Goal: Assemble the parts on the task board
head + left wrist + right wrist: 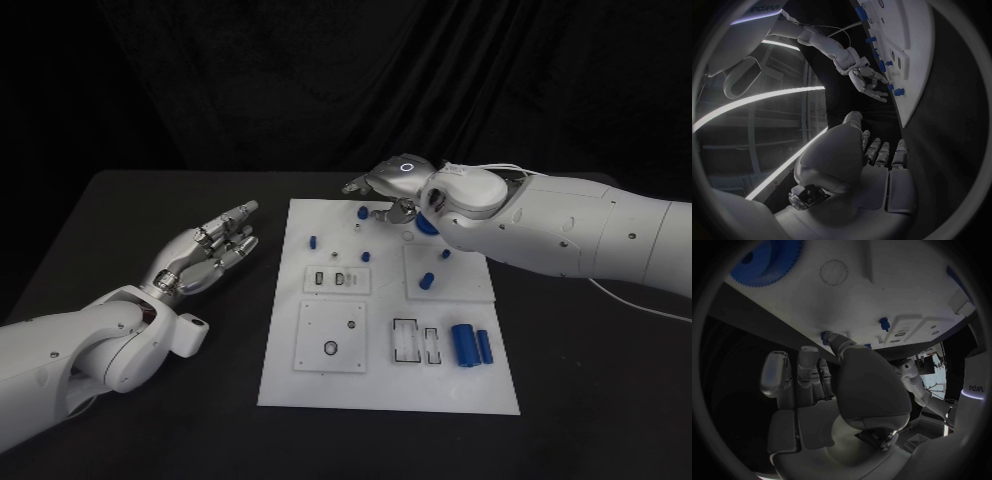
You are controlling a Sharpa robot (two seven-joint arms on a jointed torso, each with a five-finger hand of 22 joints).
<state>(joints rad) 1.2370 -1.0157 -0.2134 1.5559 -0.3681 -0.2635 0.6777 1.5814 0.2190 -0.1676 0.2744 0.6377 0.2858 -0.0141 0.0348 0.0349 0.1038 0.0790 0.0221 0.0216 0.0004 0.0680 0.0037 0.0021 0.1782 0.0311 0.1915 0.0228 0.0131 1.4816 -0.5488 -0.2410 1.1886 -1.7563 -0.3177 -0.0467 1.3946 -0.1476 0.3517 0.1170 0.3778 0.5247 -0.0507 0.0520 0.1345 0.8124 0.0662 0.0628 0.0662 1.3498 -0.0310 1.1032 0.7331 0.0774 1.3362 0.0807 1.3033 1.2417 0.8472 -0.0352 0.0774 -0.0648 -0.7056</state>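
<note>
Two hands framed the task board [387, 380]. The right hand [387, 192], fingers apart and holding nothing, hung over the board's far edge, just beside a small upright blue peg [359, 212] and a blue gear [427, 225]. The left hand [216, 250], also spread and empty, was held above the table [159, 420] beside the board's left side, farther from those parts.

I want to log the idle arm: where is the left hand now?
In the head view the left hand is over the bare black table, off the left edge of the task board, fingers spread and holding nothing.
</note>
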